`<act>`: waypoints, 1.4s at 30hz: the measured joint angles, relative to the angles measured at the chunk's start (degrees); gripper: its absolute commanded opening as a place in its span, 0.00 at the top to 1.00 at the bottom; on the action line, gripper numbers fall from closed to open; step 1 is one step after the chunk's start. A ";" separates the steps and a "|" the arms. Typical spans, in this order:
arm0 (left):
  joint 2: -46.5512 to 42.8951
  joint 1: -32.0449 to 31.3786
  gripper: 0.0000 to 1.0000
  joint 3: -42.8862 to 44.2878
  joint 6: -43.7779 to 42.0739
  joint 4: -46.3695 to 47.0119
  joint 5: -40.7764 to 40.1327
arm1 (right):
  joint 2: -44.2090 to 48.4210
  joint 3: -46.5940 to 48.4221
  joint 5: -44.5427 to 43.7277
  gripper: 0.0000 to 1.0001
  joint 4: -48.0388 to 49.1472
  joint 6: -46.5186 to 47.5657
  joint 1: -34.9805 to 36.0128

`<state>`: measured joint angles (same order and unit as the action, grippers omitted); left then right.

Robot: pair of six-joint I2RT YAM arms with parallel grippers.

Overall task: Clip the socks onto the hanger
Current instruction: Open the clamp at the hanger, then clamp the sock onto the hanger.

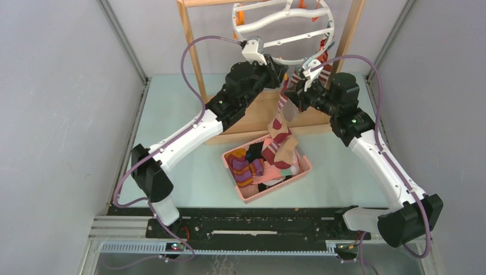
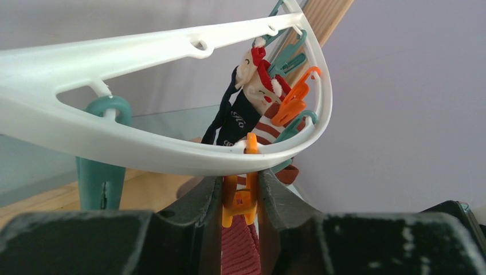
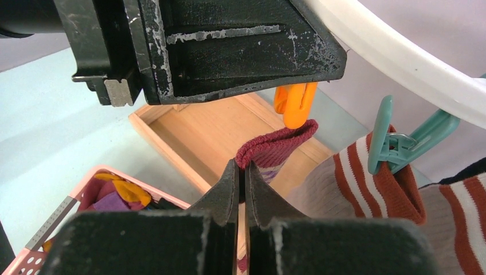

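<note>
White-and-black arms (image 1: 189,134), purple cables (image 1: 184,57)

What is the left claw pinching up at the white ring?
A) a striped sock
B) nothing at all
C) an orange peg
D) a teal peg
C: in the left wrist view the left gripper is closed on the orange clip that hangs from the rim of the hanger, with the maroon sock just beneath it.
</note>
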<state>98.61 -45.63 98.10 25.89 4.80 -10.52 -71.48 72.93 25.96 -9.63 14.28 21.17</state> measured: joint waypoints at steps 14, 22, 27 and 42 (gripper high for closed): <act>0.00 0.00 0.97 1.18 0.02 -1.51 0.13 | -1.88 2.91 -0.17 1.00 -1.31 0.00 0.15; 0.00 0.00 0.97 1.18 0.02 -1.57 0.13 | -2.80 3.65 -0.68 1.00 -2.62 -0.02 0.24; 0.00 0.00 0.97 1.18 0.02 -1.57 0.13 | -3.32 4.11 -1.49 1.00 -3.26 -0.02 0.22; 0.00 0.00 0.97 1.18 0.04 -1.60 0.15 | -5.03 7.93 -1.75 1.00 -5.27 0.07 0.22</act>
<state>98.61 -45.63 99.29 25.93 3.20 -10.37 -76.51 80.86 24.21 -14.90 14.35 21.39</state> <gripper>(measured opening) 0.267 0.051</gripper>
